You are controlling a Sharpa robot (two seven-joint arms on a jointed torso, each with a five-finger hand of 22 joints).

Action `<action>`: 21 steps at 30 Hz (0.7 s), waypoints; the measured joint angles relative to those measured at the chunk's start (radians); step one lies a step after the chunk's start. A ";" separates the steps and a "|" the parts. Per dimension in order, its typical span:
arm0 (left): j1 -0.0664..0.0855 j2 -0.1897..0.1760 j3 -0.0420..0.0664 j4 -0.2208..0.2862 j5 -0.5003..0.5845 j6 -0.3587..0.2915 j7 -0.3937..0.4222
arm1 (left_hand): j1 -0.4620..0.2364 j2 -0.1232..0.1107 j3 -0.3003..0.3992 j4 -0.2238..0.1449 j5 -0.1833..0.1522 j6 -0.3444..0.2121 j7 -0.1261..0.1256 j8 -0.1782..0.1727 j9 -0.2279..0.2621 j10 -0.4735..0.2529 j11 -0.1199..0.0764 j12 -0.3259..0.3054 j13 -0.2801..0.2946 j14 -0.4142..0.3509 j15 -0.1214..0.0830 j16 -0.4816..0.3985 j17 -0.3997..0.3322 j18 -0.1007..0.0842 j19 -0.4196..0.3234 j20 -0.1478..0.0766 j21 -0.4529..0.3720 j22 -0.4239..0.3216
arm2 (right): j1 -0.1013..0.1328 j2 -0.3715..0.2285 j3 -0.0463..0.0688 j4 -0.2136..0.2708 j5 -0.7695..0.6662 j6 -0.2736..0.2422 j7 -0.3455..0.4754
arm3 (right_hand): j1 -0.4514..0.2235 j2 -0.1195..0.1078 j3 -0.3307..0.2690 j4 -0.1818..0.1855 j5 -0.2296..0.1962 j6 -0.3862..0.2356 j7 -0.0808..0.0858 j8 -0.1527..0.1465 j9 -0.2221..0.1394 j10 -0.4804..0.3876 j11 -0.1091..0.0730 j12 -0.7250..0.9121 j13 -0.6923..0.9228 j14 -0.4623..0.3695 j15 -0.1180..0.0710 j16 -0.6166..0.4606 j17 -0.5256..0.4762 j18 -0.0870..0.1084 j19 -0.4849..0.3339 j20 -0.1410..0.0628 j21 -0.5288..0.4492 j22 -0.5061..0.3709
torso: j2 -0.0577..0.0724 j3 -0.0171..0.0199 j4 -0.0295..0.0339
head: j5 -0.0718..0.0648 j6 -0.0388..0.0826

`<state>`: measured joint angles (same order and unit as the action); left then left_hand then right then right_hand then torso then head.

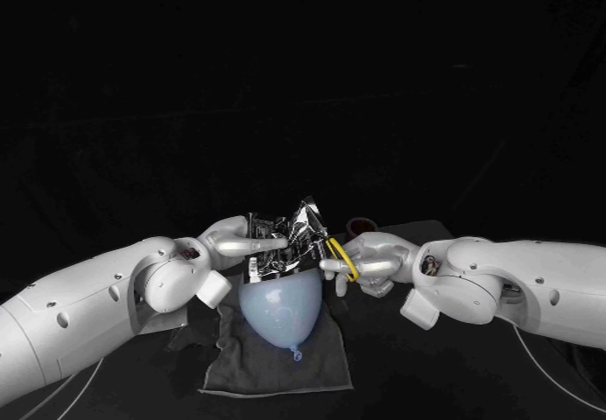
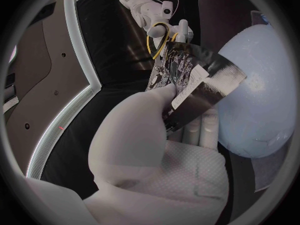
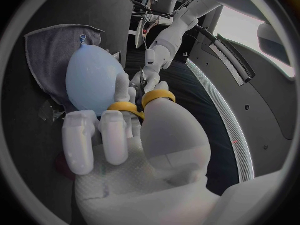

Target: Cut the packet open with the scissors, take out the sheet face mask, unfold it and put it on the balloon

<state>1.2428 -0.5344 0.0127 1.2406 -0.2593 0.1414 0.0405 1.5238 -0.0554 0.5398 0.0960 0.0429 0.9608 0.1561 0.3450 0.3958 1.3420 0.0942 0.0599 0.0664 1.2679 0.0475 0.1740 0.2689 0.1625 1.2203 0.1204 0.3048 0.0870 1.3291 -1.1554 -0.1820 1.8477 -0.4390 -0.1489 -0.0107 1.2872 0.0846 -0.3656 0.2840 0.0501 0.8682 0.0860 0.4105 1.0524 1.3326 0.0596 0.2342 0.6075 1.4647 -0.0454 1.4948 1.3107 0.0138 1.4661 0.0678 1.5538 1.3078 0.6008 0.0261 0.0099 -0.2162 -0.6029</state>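
A pale blue balloon point(image 1: 278, 308) lies on a dark grey cloth point(image 1: 280, 367) in front of me, knot toward my body. Above its far end my left hand point(image 1: 240, 243) holds a shiny silver-and-black packet point(image 1: 293, 234) upright; in the left wrist view the packet point(image 2: 190, 85) is pinched between the thumb and fingers beside the balloon point(image 2: 259, 85). My right hand point(image 1: 373, 258) grips yellow-handled scissors point(image 1: 339, 259) at the packet's right edge. In the right wrist view the yellow handle loops point(image 3: 142, 103) sit around the fingers, with the blades pointing at the packet point(image 3: 145, 80) past the balloon point(image 3: 94, 80).
The grey cloth point(image 3: 47, 47) spreads under the balloon on the black table. A small dark round object point(image 1: 362, 225) lies on the table behind the right hand. A crumpled bit of clear film point(image 3: 49, 112) lies by the cloth's edge.
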 measured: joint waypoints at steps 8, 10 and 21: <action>0.000 -0.002 0.000 0.000 -0.002 0.001 -0.001 | 0.001 0.001 0.000 0.000 0.002 0.000 0.000 0.001 0.000 0.000 0.000 -0.002 0.000 0.000 0.000 0.000 0.000 -0.001 0.000 0.000 0.000 0.000 | 0.000 0.001 0.000 0.001 -0.004 0.000 0.000 | 0.002 0.002 -0.042 0.003 0.000 -0.007 0.007 -0.007 -0.010 0.003 -0.010 -0.008 0.004 0.000 0.000 -0.013 -0.006 0.000 0.000 -0.007 -0.003 0.000 | 0.000 0.0000 0.0004 | -0.001 0.002; 0.000 -0.002 0.000 0.000 -0.002 0.001 -0.001 | 0.001 0.001 0.000 0.000 0.002 0.000 0.000 0.001 0.000 0.000 0.000 -0.002 0.000 0.000 0.000 0.000 0.000 -0.001 0.000 0.000 0.000 0.000 | 0.000 0.001 0.000 0.001 -0.004 -0.001 0.001 | 0.002 0.002 -0.063 0.002 0.000 -0.037 0.022 -0.027 -0.019 -0.023 -0.024 -0.043 -0.008 0.000 0.001 -0.016 -0.012 0.000 0.000 -0.007 -0.012 0.000 | 0.000 0.0000 0.0004 | -0.001 0.002; 0.000 -0.002 -0.001 0.001 -0.005 0.004 -0.002 | 0.002 0.002 0.000 0.000 0.002 0.000 0.000 0.000 0.000 0.000 0.000 -0.002 0.001 0.000 0.000 0.000 0.000 -0.002 0.000 0.000 0.000 0.000 | 0.001 0.005 0.001 -0.002 -0.003 -0.021 0.004 | -0.069 -0.068 -0.014 0.009 0.000 -0.151 0.075 -0.074 -0.031 -0.149 0.037 -0.140 -0.105 0.002 0.053 -0.027 -0.041 0.000 0.002 0.042 -0.061 0.000 | 0.000 0.0003 0.0001 | -0.001 0.006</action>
<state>1.2424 -0.5361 0.0116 1.2421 -0.2645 0.1456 0.0380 1.5261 -0.0532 0.5395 0.0963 0.0446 0.9604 0.1558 0.3449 0.3958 1.3421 0.0942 0.0577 0.0672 1.2681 0.0476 0.1740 0.2685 0.1610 1.2203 0.1204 0.3048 0.0871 1.3301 -1.1502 -0.1812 1.8457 -0.4416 -0.1700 -0.0066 1.2185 0.0162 -0.3800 0.2926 0.0501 0.7169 0.1615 0.3362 1.0214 1.1840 0.0966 0.0944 0.5021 1.4664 0.0073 1.4677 1.2700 0.0138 1.4676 0.1096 1.4924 1.3078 0.6012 0.0264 0.0100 -0.2175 -0.5972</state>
